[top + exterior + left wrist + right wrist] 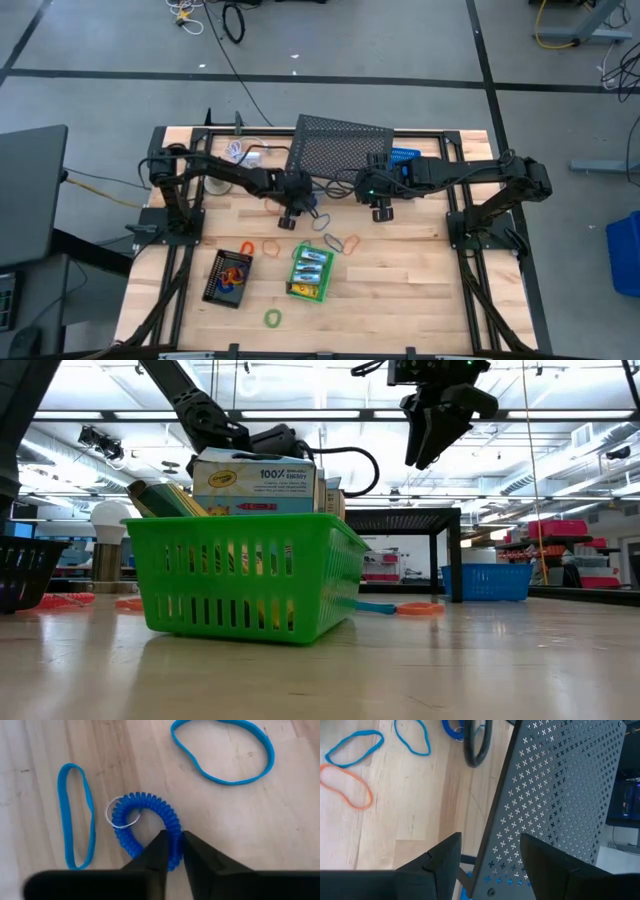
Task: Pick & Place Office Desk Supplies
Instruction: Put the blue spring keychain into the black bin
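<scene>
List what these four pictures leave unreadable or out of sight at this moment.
- Left gripper on the blue coiled wrist band: whether the fingers truly pinch the coil is unclear; they cover that part in the left wrist view.
- Green plastic basket: the low view's wall hides most contents.
- Black mesh tray: loops inside too small to count, high view.
- Right gripper: open, above the table.

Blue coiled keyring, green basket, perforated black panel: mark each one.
Blue coiled keyring (150, 810), left wrist view, on the coil's upper curve.
Green basket (240, 575), low view, on its slotted front wall.
Perforated black panel (555, 795), right wrist view, mid-surface.
</scene>
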Available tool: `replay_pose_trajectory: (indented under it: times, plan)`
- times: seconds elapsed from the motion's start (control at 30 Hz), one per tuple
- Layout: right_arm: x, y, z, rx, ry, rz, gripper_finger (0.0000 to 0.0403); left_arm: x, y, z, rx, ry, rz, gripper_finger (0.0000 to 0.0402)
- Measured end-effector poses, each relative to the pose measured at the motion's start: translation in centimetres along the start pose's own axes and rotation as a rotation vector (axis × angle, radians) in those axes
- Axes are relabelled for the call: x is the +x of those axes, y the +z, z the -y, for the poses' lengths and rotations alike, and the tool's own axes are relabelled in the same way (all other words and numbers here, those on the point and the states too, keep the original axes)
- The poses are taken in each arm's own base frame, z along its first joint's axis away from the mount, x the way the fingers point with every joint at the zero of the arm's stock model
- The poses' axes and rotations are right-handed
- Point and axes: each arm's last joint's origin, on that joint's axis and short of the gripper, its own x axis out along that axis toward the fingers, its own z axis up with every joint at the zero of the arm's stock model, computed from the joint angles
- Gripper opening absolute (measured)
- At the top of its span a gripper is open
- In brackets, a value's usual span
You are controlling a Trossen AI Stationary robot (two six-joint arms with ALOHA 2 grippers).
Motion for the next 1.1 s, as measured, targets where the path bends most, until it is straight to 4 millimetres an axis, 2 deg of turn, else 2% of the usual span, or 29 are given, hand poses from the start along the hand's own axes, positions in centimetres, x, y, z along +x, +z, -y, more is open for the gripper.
replay_pose_trajectory:
  times: [0.07, 0.2, 0.47, 0.73, 1.1]
  plan:
    - [0.0, 0.0, 0.0, -0.001, 0.0, -0.001, 0.0213, 0.0, 0.2, 0.5, 0.011, 0.005, -0.004, 0.0022]
    - [0.0, 0.0, 0.0, -0.001, 0.0, -0.002, 0.0213, -0.1, 0.7, 1.5, 0.043, 0.055, -0.03, 0.001]
    - [0.0, 0.0, -0.1, -0.006, 0.003, -0.005, 0.0213, -1.5, 1.2, 2.8, 0.029, 0.129, -0.065, 0.0009]
    - [-0.3, 0.2, -0.8, -0.022, 0.009, 0.01, 0.0213, -3.2, 1.4, 2.6, -0.003, 0.251, -0.092, 0.0008]
    - [-0.3, 0.2, -0.9, -0.005, 0.012, 0.01, 0.0213, -5.5, 2.7, 3.9, 0.008, 0.284, -0.008, 0.0008]
